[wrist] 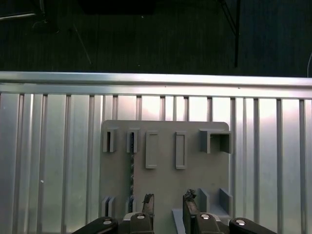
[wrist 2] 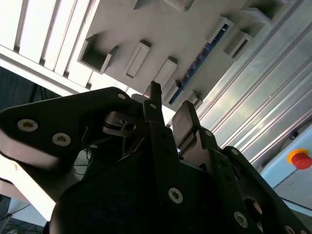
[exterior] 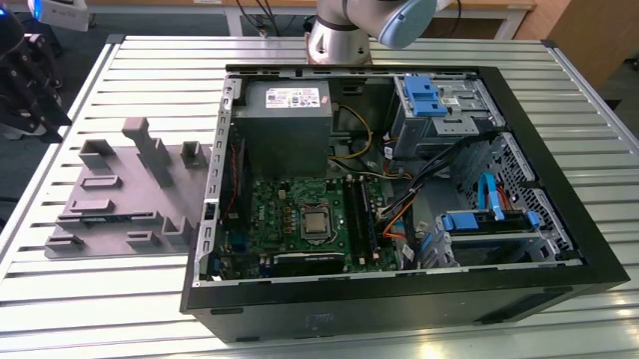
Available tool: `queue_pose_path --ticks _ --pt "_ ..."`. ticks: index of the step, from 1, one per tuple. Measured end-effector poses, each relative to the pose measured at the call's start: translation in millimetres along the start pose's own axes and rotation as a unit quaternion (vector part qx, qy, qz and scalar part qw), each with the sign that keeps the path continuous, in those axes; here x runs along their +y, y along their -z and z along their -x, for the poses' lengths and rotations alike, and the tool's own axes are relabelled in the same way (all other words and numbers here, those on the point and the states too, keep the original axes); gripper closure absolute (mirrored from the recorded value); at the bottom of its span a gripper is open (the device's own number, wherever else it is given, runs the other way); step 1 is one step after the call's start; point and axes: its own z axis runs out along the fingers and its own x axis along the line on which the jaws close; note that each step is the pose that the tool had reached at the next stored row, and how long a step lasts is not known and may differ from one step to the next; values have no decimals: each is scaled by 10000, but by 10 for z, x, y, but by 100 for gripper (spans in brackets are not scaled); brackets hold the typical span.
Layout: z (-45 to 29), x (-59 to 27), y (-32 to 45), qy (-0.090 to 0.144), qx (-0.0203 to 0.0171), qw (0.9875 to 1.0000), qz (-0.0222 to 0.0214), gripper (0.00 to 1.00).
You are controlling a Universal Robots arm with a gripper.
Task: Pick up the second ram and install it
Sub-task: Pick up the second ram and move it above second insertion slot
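A: Start with the biggest?

B: Slatted metal bench (exterior: 120, 314), pale, spanning the whole exterior view. On top, toward the exterior view's right, an open black computer case (exterior: 399, 307), lying on its side with the insides facing up.

A: And inside?

B: Silver power supply (exterior: 281, 127) at the far end. Green motherboard (exterior: 289, 206) nearer. Drive cages (exterior: 469, 149) with blue clips along the wall at the exterior view's right. Loose cables (exterior: 399, 194) strung between board and cages.

A: Arm?

B: Base of the arm (exterior: 340, 37) at the far edge of the bench, just behind the case, rising out of the picture.

A: Beside the case?

B: Grey holder tray (exterior: 110, 187), flat on the bench at the exterior view's left, just beside the case wall. Studded with upright posts and narrow slots.

A: Second ram (wrist: 131, 168)?

B: Standing on edge in the tray, caught at each end between slotted posts. A thin dark strip in the first wrist view, bluish in the second wrist view (wrist 2: 200, 61). Well apart from the motherboard.

A: Pincer (wrist: 168, 201)?

B: Hovers above the tray, pointing down at it. Fingers (wrist: 147, 202) parted by a moderate gap, nothing gripped. Stick outside that gap, off to the side of one fingertip and clear of both.
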Motion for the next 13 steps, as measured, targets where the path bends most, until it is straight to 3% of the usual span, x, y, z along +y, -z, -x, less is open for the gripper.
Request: queue_pose_path --ticks 13 --pt "-2 -1 -37 0 -3 10000 0 63"
